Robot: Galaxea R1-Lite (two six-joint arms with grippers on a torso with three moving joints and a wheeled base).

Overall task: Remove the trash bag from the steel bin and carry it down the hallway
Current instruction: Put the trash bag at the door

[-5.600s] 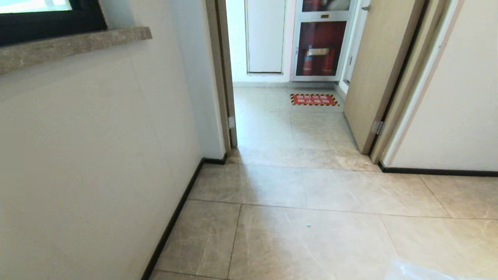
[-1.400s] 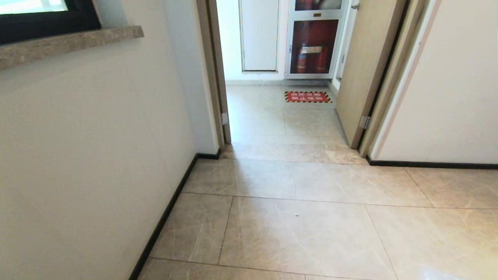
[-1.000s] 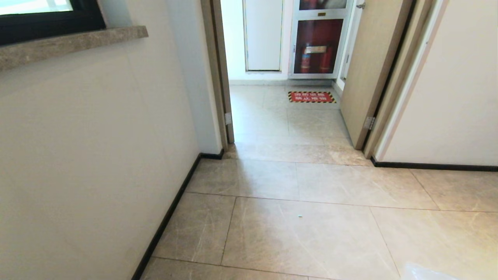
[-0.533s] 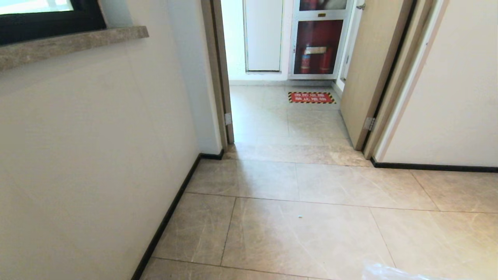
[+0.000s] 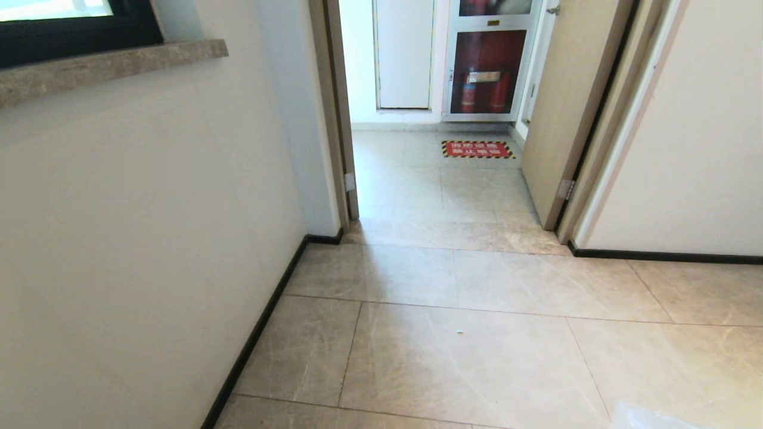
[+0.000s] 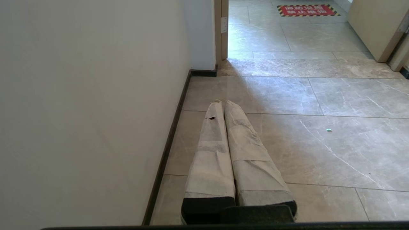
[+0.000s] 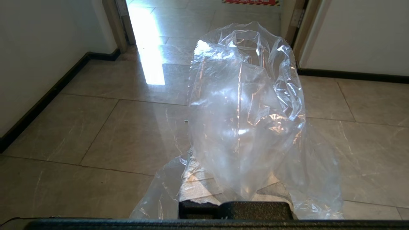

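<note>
Swaying back low, the bag (image 7: pixel 246 105) hangs from the right gripper's (image 7: pixel 235 199) clenched jaws for carrying; the left gripper (image 6: pixel 222 103) rides closed, empty.

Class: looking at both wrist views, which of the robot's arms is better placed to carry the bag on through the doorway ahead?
Right. The right tool is shut on the trash bag; the left tool is shut with nothing in it, beside the wall.

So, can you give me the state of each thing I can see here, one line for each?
trash bag: clear, crinkled, gripped by the right tool, billowing above the floor.
right tool: shut on the bag, mostly hidden by plastic.
left tool: shut, empty, pointing along the wall.
wooden door: open, swung back on the right.
red floor sign: flat on the tiles beyond the doorway.
</note>
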